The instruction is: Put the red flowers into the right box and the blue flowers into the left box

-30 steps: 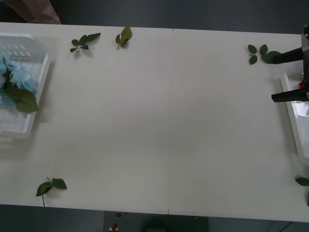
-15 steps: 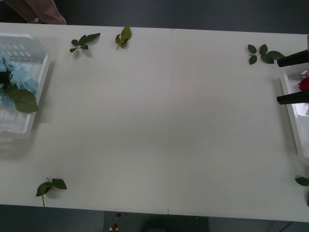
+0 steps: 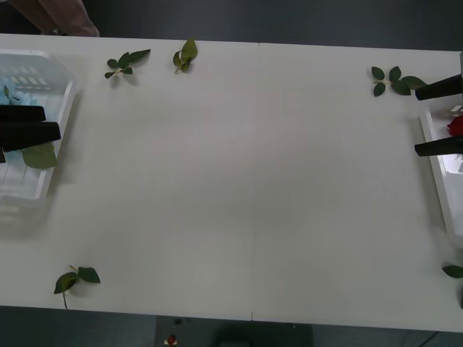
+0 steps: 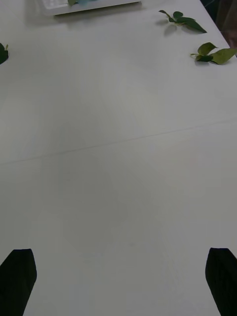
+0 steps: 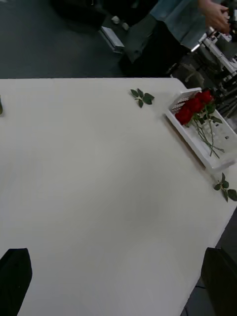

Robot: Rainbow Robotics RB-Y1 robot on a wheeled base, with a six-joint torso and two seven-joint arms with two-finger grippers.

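Note:
The left box (image 3: 54,155) stands at the table's left edge with the blue flowers (image 3: 13,96) in it, mostly hidden under my left gripper (image 3: 25,123), whose black fingers hover over the box, open and holding nothing. The right box (image 3: 432,155) sits at the right edge; a red flower (image 3: 456,125) shows between the spread fingers of my right gripper (image 3: 439,118), which is open above the box's near-centre rim. In the left wrist view the red flowers (image 5: 193,103) lie bunched in the right box (image 5: 195,148). The right wrist view catches the left box (image 4: 94,6) far off.
Loose green leaf sprigs lie on the table: two at the back left (image 3: 126,61) (image 3: 184,54), one at the back right (image 3: 394,79), one at the front left (image 3: 76,278) and one at the front right edge (image 3: 453,271). The wide middle is bare white tabletop (image 3: 246,181).
My left gripper has come into view over the left box and now covers the blue flowers. The right gripper slid slightly toward the right edge, uncovering a red flower between its fingers.

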